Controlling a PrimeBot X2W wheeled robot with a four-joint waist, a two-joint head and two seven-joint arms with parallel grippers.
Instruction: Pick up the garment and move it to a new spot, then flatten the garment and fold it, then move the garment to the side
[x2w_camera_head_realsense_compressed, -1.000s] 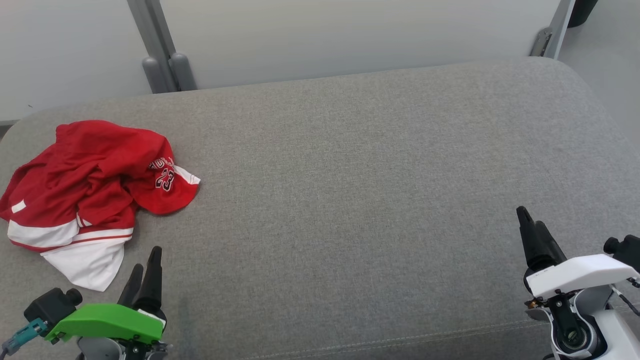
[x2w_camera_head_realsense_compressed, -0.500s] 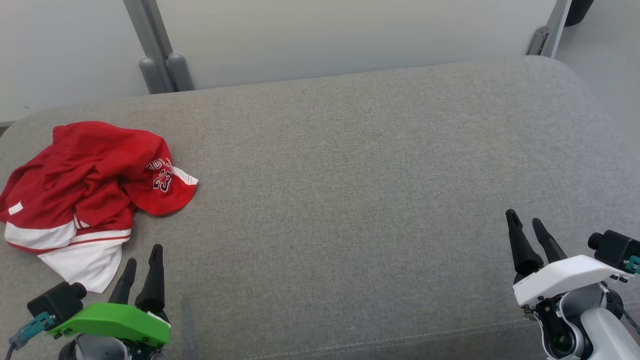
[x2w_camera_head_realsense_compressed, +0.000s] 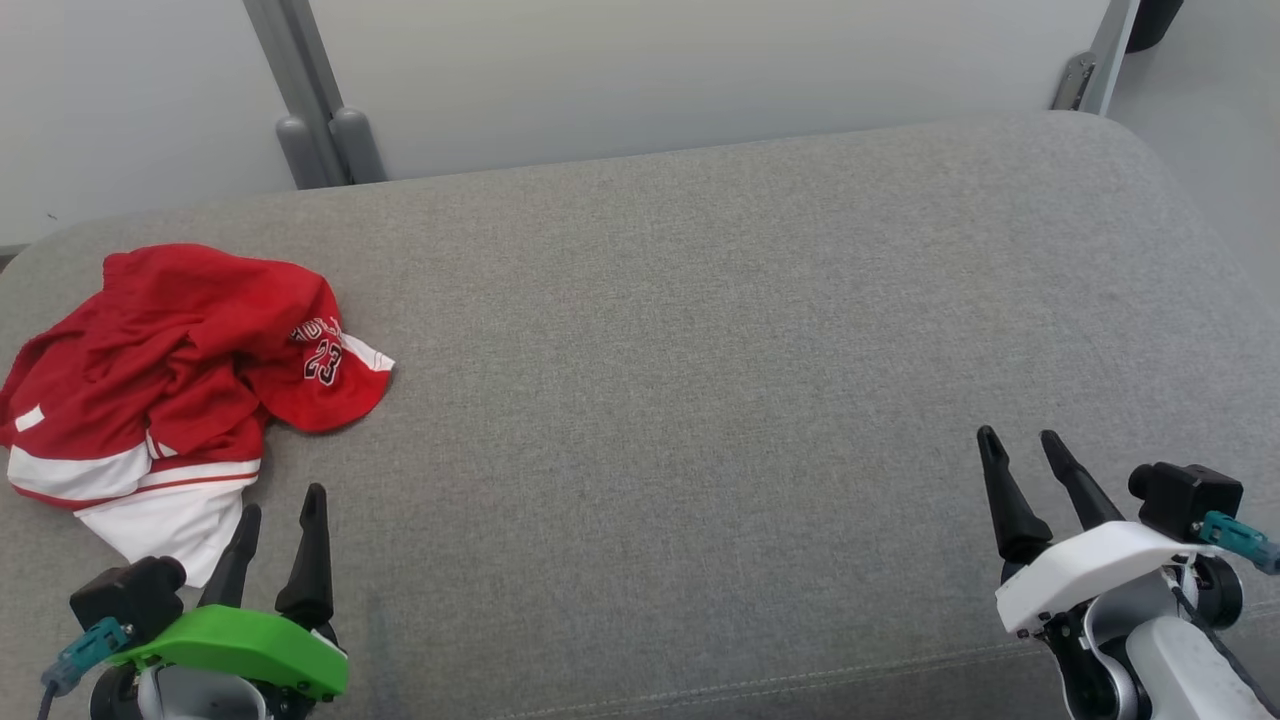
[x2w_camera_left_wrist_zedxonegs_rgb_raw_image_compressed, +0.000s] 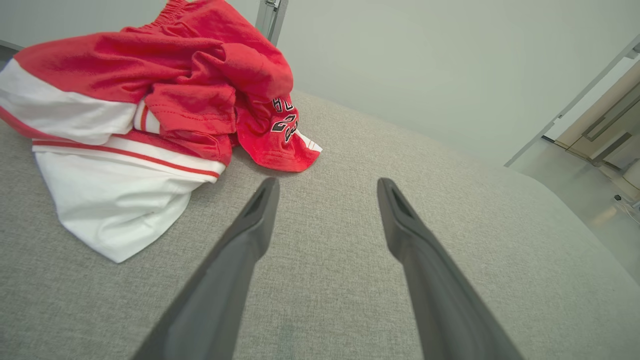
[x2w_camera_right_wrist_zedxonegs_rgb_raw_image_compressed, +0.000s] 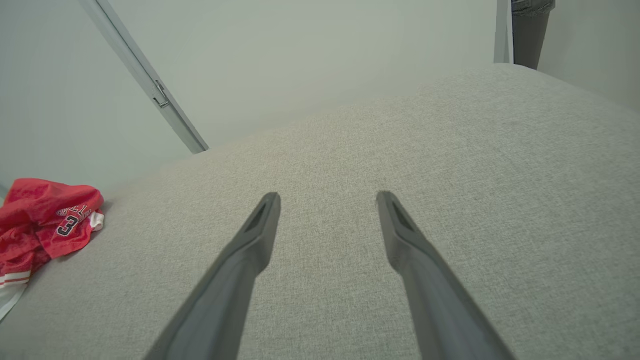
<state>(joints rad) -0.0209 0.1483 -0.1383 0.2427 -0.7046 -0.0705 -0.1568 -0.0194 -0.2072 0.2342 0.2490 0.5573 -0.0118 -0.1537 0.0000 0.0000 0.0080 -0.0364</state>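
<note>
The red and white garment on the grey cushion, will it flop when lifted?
Probably floppy: the garment lies crumpled in soft folds, so it should drape when lifted. Likely light, judging by its thin fabric. A push would probably bunch it on the textured grey cushion.

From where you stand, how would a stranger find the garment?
Look at the grey cushion; go to its left end, just ahead of the left pincer. There lies the garment, a crumpled red heap with white trim and the number 23.
</note>
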